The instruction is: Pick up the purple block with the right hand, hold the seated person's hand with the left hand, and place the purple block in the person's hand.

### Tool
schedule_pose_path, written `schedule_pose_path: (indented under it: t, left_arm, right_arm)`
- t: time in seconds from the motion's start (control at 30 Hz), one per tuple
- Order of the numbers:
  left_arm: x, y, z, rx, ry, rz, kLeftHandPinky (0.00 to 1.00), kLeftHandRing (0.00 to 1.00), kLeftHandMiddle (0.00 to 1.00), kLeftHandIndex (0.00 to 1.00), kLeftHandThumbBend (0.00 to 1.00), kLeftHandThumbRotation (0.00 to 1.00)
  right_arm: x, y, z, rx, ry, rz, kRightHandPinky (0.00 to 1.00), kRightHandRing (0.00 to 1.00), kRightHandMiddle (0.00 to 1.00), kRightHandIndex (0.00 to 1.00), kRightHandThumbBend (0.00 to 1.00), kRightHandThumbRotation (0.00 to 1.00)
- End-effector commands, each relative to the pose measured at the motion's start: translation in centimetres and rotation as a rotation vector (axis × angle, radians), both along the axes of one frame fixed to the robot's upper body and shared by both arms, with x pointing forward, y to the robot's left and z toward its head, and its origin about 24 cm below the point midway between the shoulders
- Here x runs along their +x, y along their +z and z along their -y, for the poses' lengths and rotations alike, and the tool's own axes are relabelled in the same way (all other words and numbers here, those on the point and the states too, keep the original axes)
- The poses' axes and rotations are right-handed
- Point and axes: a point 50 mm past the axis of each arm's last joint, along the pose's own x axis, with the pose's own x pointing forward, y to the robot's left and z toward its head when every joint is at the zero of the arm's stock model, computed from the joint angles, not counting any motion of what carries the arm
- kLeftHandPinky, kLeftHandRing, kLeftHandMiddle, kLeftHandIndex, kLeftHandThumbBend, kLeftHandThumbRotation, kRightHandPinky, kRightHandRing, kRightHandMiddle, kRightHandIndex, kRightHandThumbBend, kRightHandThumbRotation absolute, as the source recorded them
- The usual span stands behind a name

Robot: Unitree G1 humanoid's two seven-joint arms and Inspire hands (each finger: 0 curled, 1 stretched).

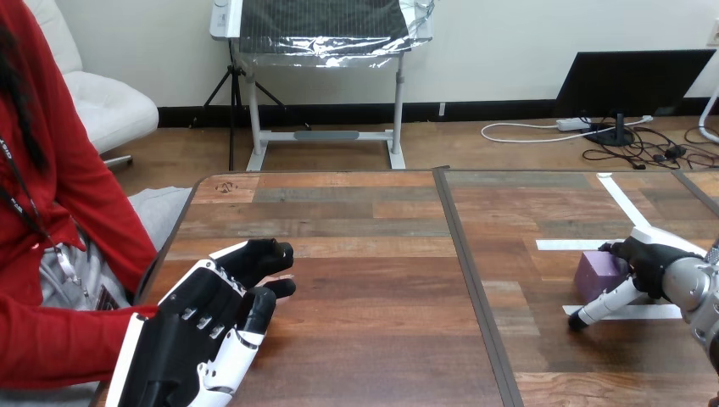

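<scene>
The block (599, 275) sits on the bench (365, 348), far over on my right side, in the gap between two strips of white tape (566, 244), and as far as I can see it rests on the wood. My right hand (651, 259) is open around it: the dark fingers curl over its top and far edge, while the thumb stretches along its near side with the tip down on the bench, just by the lower strip. The silver forearm comes in from the right edge behind it. Well apart from all this, across the dark seam that splits the bench, my left hand (199, 329) lies near the left edge with its black, white-edged side turned up towards me. Its fingers are bent over and its thumb lies underneath, and between them a pale bit of the person's hand (283, 277) peeks out, so I read it as clasped round that hand; the rest of that hand is hidden beneath mine. The person's red sleeve (59, 339) runs in from the left and ends under my wrist.
</scene>
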Motion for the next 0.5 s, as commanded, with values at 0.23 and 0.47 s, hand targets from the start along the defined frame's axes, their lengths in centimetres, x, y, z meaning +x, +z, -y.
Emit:
schedule_pose_path:
  t: [0.23,0.47]
  left_arm:
    - [1.13,1.51,-0.02,-0.022,0.014,0.103,0.72,0.78,0.73,0.66,0.40,0.35]
    - [1.18,1.51,-0.05,-0.009,0.017,0.108,0.71,0.78,0.72,0.66,0.38,0.35]
  right_arm:
    - [0.73,0.37,-1.16,-0.029,0.078,0.008,0.80,0.89,0.91,0.90,0.85,0.09]
    - [0.82,0.57,-1.14,-0.073,0.119,0.020,0.78,0.86,0.87,0.86,0.80,0.02]
